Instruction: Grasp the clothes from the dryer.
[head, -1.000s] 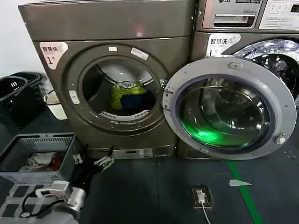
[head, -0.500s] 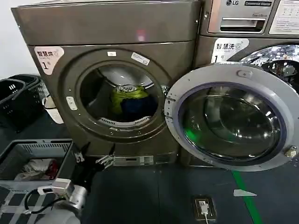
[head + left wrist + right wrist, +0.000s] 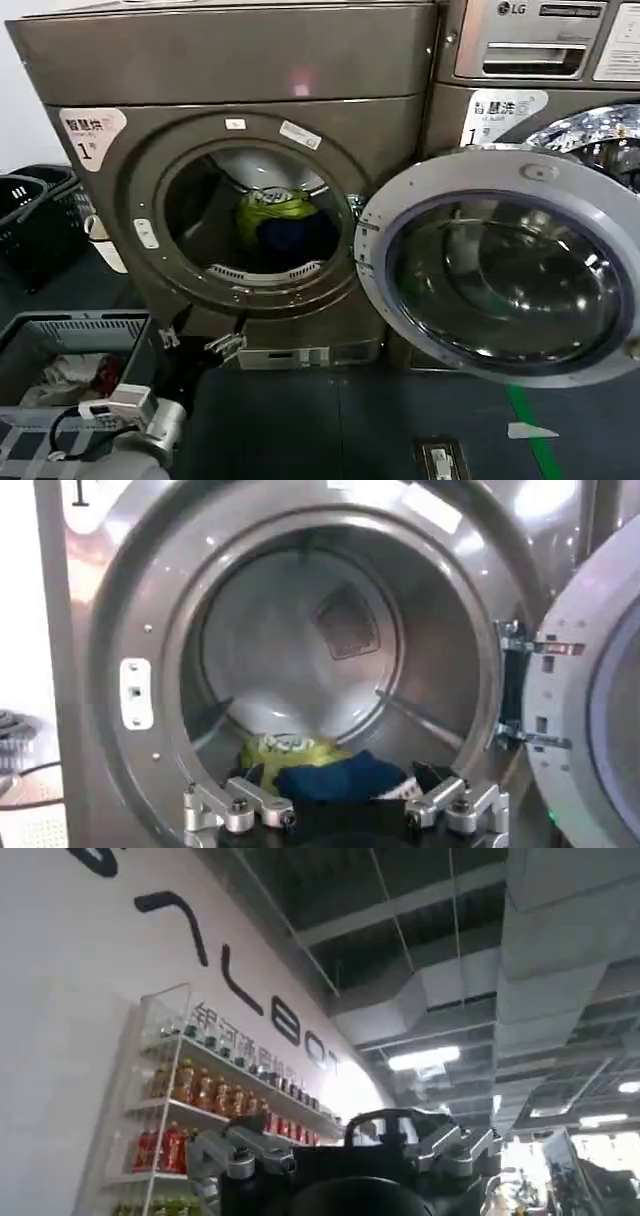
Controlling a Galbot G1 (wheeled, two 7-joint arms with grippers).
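Observation:
The dryer (image 3: 230,70) stands straight ahead with its porthole open. Its silver-rimmed glass door (image 3: 500,265) is swung out to the right. The clothes lie at the drum's bottom: a yellow-green garment (image 3: 268,207) with a dark navy one (image 3: 292,235) in front of it. My left gripper (image 3: 199,340) hangs open low in front of the dryer's base, below the porthole and outside the drum. In the left wrist view that gripper (image 3: 345,815) looks into the drum at the yellow-green garment (image 3: 290,752) and the navy one (image 3: 340,777). My right gripper (image 3: 345,1163) points up at a ceiling, away from the dryer.
A grey basket (image 3: 75,325) with white and red cloths stands on the floor at the lower left, beside my left arm. Black baskets (image 3: 30,210) sit left of the dryer. An LG machine (image 3: 540,60) stands behind the open door. A green line (image 3: 535,445) crosses the dark floor.
The dryer has grown larger in the head view and the porthole has shifted, as my body comes closer. The left gripper stays open at the same low spot.

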